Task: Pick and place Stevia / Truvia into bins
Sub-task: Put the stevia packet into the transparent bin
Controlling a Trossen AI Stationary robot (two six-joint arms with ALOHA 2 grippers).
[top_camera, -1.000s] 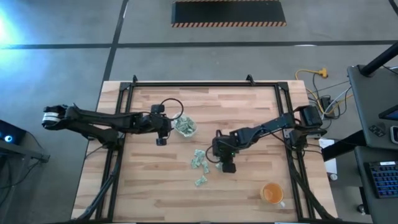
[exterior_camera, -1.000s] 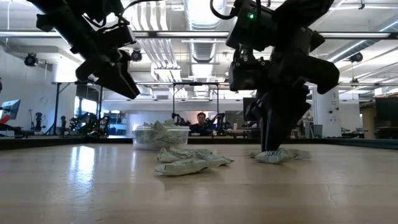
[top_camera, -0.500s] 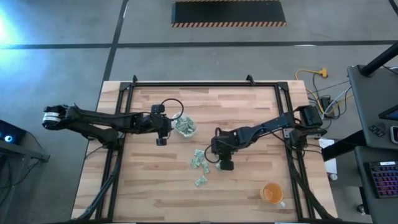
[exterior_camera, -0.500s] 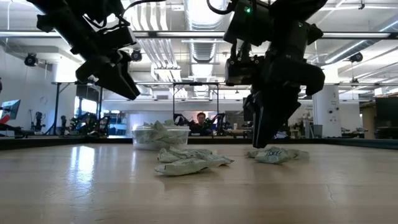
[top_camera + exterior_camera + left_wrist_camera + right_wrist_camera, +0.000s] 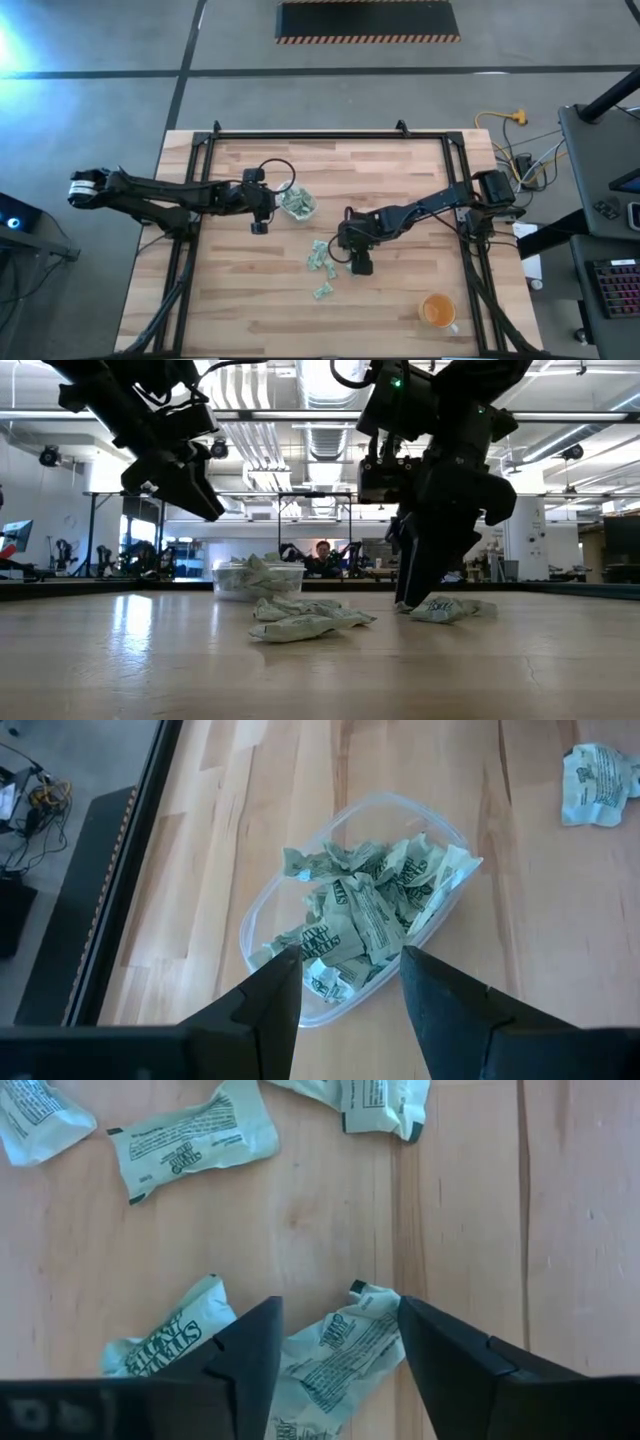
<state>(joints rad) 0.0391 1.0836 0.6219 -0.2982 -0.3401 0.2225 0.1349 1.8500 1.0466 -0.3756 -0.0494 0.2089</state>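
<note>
Loose sweetener packets (image 5: 322,262) lie scattered on the wooden table (image 5: 400,180), a little in front of centre. They are small, flat, pale green and white paper rectangles with dark green print; most are crumpled or creased. In the right wrist view one packet (image 5: 335,1355) sits between the two dark fingers, another (image 5: 165,1342) lies just beside it, and a flatter one (image 5: 190,1138) lies farther off, print side up.

Right gripper (image 5: 356,262) low over the right edge of that scatter, tips at or nearly at the table, jaws about half open to either side of the crumpled packet, nothing grasped. In the low view its fingers (image 5: 415,575) stand just beside a packet (image 5: 445,608) on the table.

Clear plastic tub (image 5: 297,203) sits left of centre, a short way behind the loose packets. Round-cornered, see-through, heaped with crumpled packets (image 5: 365,910), a few poking over the rim.

Left gripper (image 5: 262,212) hangs above the table just beside the tub, jaws parted, empty.

Orange cup (image 5: 437,311) near the front right corner.
</note>
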